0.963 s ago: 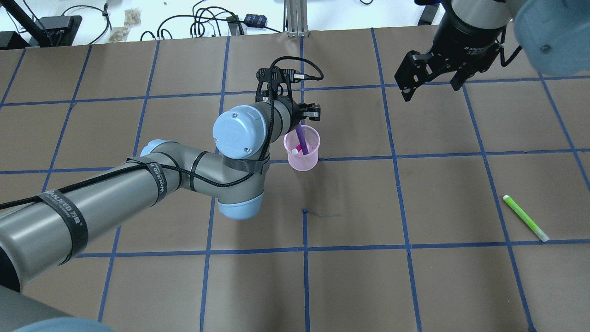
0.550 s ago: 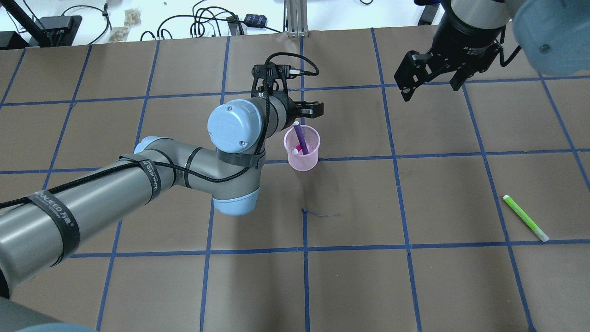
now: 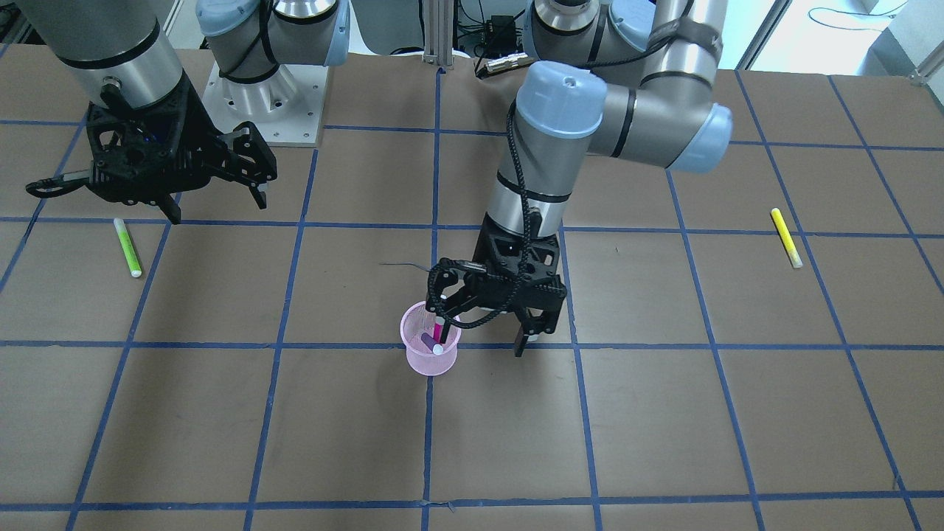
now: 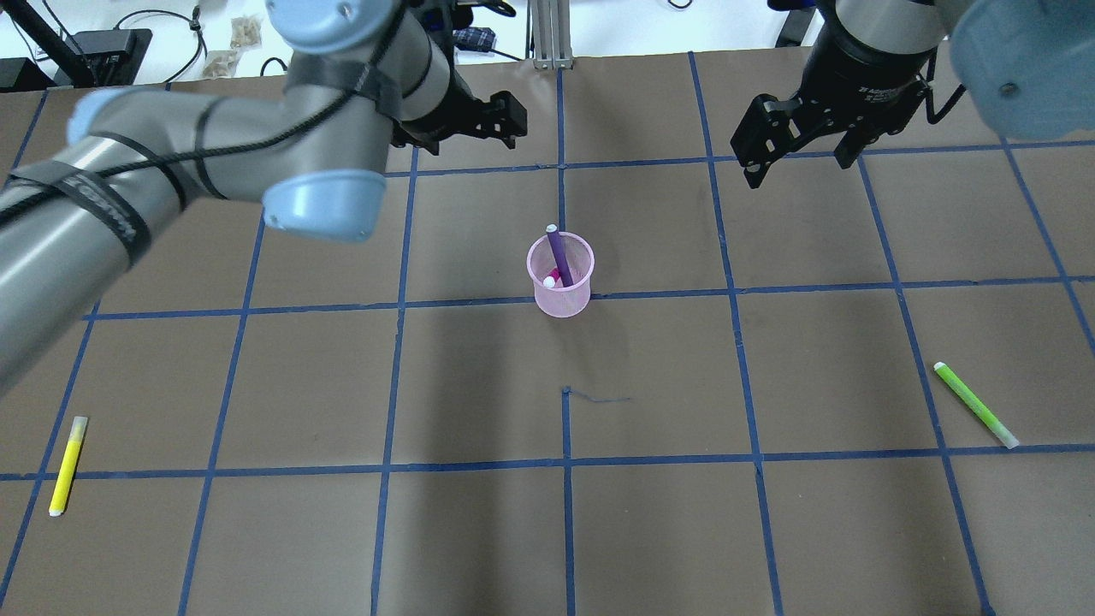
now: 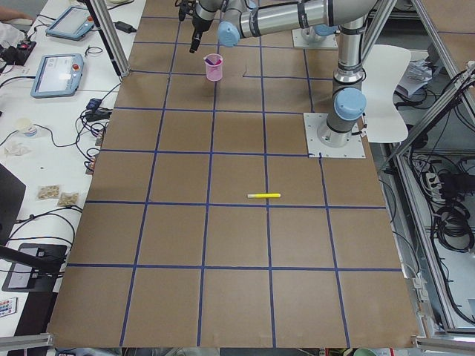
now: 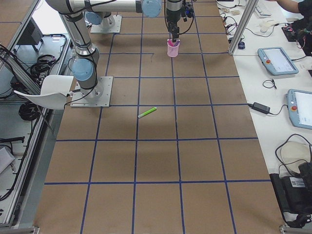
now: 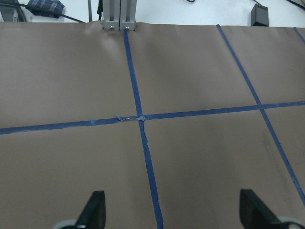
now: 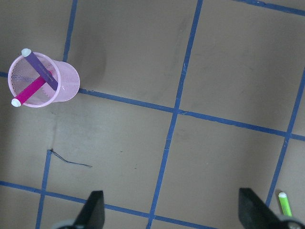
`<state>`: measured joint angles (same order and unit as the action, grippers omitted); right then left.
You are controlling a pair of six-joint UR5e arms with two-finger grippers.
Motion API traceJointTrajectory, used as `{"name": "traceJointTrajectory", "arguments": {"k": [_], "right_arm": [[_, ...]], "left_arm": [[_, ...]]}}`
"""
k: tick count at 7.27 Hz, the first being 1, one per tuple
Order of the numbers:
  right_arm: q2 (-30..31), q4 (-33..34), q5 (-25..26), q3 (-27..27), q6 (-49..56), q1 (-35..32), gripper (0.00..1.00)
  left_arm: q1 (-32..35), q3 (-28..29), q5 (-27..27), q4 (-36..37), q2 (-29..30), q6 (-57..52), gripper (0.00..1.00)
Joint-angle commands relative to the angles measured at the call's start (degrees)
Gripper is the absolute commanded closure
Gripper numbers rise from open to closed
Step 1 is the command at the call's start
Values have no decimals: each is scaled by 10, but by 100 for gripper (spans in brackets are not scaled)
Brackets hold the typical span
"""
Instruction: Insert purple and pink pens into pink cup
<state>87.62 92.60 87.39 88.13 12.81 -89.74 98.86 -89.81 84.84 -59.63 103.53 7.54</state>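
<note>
The pink mesh cup (image 4: 560, 298) stands upright mid-table and holds both pens. The purple pen (image 4: 558, 252) leans toward the far rim and the pink pen (image 4: 556, 276) lies lower inside. The right wrist view shows them crossed in the cup (image 8: 66, 81). My left gripper (image 7: 174, 214) is open and empty over bare table. In the overhead view it (image 4: 466, 120) is raised, far and left of the cup. The front view shows it (image 3: 483, 324) close beside the cup (image 3: 429, 361). My right gripper (image 4: 800, 162) is open and empty, high at the far right.
A green pen (image 4: 975, 404) lies at the right side of the table and a yellow pen (image 4: 67, 466) at the near left. Cables and an aluminium post (image 4: 547, 34) sit beyond the far edge.
My left gripper has let go of the purple pen and pulled up and away from the cup, toward the far left. The purple pen stays in the cup. The right arm has not moved.
</note>
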Motion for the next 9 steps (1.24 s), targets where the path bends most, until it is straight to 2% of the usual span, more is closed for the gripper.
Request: {"name": "traceJointTrajectory", "arguments": {"k": [1,2,6,8,9], "right_arm": [[0,0,0,0,-1,0,0],[0,0,0,0,-1,0,0],[0,0,0,1,-1,0,0],[0,0,0,1,-1,0,0],[0,0,0,1,-1,0,0]], "left_arm": [[-60,52,16,-227,-59,-65,0],[-74,47,49,-261,-85,-84,0],[-79,11,59,-258,-120,-85,0],[-82,30,53,-259,-119,-82,0],[-82,54,60,-289,-119,-82,0]]}}
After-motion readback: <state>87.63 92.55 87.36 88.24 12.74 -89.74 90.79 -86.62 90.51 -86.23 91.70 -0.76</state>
